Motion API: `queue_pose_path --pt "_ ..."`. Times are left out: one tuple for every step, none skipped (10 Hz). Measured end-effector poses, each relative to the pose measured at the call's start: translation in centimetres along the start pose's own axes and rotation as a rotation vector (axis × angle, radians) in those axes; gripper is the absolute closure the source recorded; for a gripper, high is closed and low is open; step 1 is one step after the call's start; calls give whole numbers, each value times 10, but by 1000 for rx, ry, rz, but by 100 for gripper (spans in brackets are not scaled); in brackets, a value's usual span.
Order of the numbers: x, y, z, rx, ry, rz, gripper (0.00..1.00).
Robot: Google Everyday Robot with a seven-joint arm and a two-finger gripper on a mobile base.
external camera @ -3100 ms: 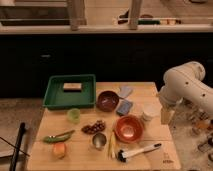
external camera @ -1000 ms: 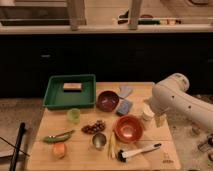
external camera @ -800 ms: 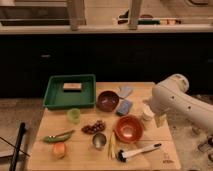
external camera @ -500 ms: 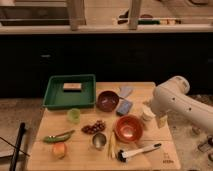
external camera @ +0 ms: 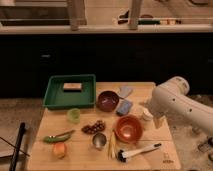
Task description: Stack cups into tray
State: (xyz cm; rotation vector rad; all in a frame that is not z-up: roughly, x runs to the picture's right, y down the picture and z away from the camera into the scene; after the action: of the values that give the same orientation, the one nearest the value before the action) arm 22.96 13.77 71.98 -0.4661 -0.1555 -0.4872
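Swung leftward over three seconds, bringing gripper low beside white cup at right of table; grip state: open, empty. Just outside tray: green cup; nearer front, steel cup. Light, rigid, slick; pinch the rim.

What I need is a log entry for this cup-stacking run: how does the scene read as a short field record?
tray: green tray at the table's back left, holding a tan block
cups: green cup just in front of the tray; metal cup nearer the front edge
bowls: maroon bowl; orange bowl
gripper: gripper at the table's right side, beside a small white container
status: no cup in the tray yet
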Motion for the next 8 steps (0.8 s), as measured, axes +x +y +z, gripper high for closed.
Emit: queue_pose_path --pt "-9 -3 -4 8 -5 -36 20" --pt "-22 -8 -7 12 -13 -72 20" --pt "-33 -14 -8 15 -18 -105 20" --pt "-40 -17 -9 15 -21 -133 20" --pt "-47 -18 -9 11 -24 -162 20" --pt "-56 -21 -9 6 -26 -193 20" --pt "-69 -26 -8 0 -35 -220 20" --pt "-75 -28 -8 -2 -38 -226 20"
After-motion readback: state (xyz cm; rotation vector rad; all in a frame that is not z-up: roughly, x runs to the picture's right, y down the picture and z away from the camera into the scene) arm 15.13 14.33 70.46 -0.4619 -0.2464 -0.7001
